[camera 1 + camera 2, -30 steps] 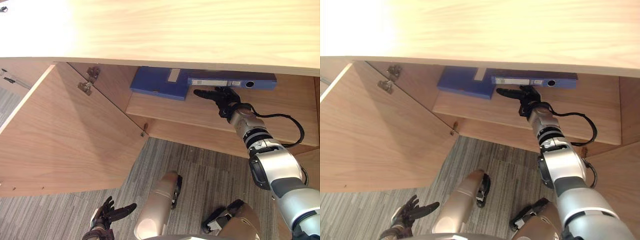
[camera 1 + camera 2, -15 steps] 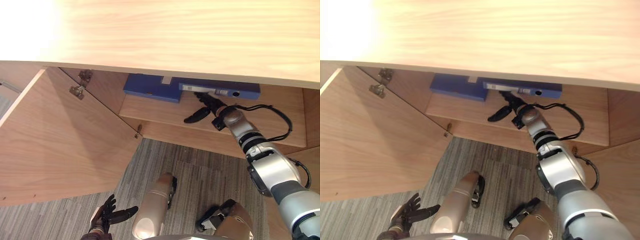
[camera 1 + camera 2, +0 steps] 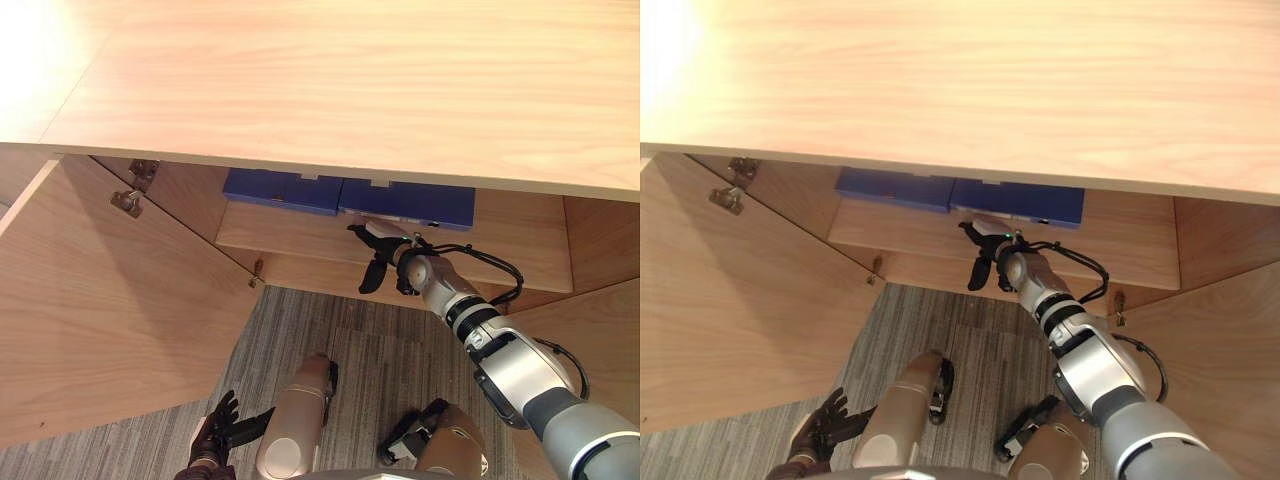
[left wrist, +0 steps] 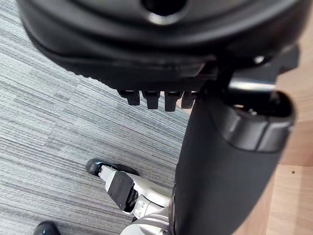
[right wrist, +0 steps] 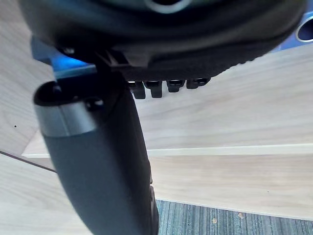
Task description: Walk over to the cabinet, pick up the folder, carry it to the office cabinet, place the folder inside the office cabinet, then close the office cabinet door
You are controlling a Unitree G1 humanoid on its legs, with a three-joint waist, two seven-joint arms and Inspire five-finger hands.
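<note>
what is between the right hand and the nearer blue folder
Hardly any gap shows between the right hand and the blue folder; nothing lies there, as the left eye view shows.

Wooden shelf [image 3: 290, 232] — blue folders [image 3: 405, 203] flat

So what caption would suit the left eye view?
Right hand, open, reaches to a blue folder on the cabinet shelf.

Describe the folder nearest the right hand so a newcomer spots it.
Under the wooden cabinet top, an open low shelf holds two blue folders side by side. The target folder is the right one, directly behind the right hand; the other folder lies nearer the open left door.
</note>
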